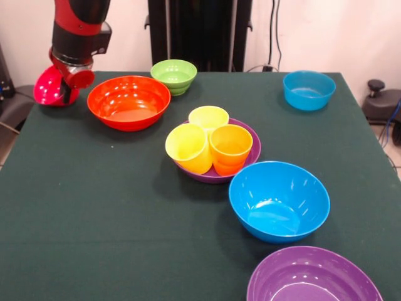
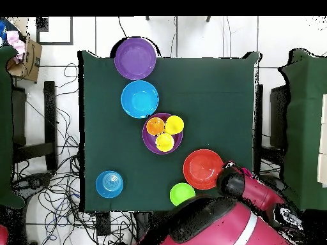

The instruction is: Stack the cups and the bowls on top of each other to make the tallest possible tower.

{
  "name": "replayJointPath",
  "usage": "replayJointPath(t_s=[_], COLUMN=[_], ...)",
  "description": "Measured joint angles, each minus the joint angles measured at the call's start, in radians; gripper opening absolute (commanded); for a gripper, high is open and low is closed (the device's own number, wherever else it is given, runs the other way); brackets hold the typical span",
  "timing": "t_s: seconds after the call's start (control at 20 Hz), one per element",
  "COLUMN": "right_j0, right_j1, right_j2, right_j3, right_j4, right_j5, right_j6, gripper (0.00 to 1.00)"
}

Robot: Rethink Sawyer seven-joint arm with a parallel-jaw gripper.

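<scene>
One red and black robot arm (image 1: 78,31) hangs over the far corner of the dark green table (image 1: 94,219), and its gripper (image 1: 66,94) is down by a small shiny red plastic bowl (image 1: 49,88) that tips up on its side at the table's edge. The gripper touches the red bowl, but I cannot tell if its tips are spread or squeezed on the rim, because the arm hides them. Just beside the red bowl sits a big shiny orange plastic bowl (image 1: 128,102), right side up. Next to that, near the table's far edge, is a small light green plastic bowl (image 1: 173,76). In the middle of the table is a wide purple plastic bowl (image 1: 252,145) with three cups standing in it, touching each other: two yellow plastic cups (image 1: 188,147) and one orange plastic cup (image 1: 230,148). Close to it on the near side is a big blue plastic bowl (image 1: 279,200). Past that, at the near edge, is a second big purple plastic bowl (image 1: 313,276). A small blue plastic bowl (image 1: 309,89) sits alone at the other far corner, well apart from the rest. No bowl or cup is piled on another, except for the cups in the purple bowl.
</scene>
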Motion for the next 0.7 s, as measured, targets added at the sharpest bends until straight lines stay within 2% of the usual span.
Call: replayJointPath(t_s=[0.5,0.7], right_j0=[-0.022,-0.038], right_j1=[-0.018,-0.052], right_j2=[0.007,0.032], right_j3=[0.0,0.0], right_j4=[0.0,-0.005], right_j5=[0.0,0.016], right_j6=[0.0,0.0], gripper=[0.0,0.0])
